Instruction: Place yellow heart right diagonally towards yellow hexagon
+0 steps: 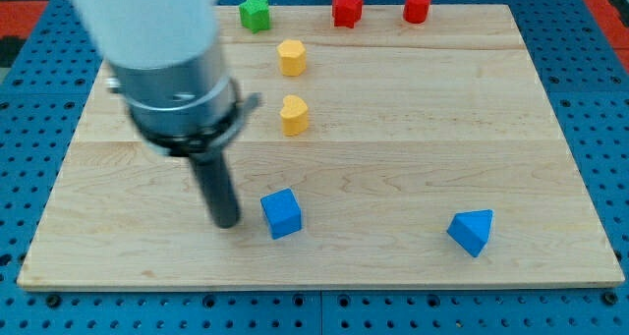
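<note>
The yellow heart point(294, 115) lies on the wooden board, upper middle. The yellow hexagon point(291, 57) lies just above it toward the view's top, a short gap between them. My tip point(226, 222) rests on the board well below and to the left of the heart, just left of a blue cube point(282, 213), not touching any block. The arm's grey body covers the board's upper left.
A green star point(255, 14), a red star point(346, 9) and a red cylinder-like block point(417, 6) line the top edge. A blue triangular block point(472, 232) sits at lower right. The board point(442, 129) lies on a blue perforated table.
</note>
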You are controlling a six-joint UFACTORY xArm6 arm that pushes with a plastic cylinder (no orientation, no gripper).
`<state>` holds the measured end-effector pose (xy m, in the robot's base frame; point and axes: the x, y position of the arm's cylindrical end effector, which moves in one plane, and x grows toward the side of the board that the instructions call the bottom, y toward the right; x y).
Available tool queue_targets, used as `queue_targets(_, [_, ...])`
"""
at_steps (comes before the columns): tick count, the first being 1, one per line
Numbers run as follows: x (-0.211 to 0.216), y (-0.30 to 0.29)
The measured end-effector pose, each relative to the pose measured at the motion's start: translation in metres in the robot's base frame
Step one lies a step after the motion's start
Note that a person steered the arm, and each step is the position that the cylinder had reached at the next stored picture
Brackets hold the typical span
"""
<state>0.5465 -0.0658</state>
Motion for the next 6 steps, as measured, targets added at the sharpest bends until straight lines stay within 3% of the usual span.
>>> queue_targets(2, [-0.001, 0.150])
queue_targets(4, [-0.016, 0.063])
queue_targets(6, [-0.045, 0.040])
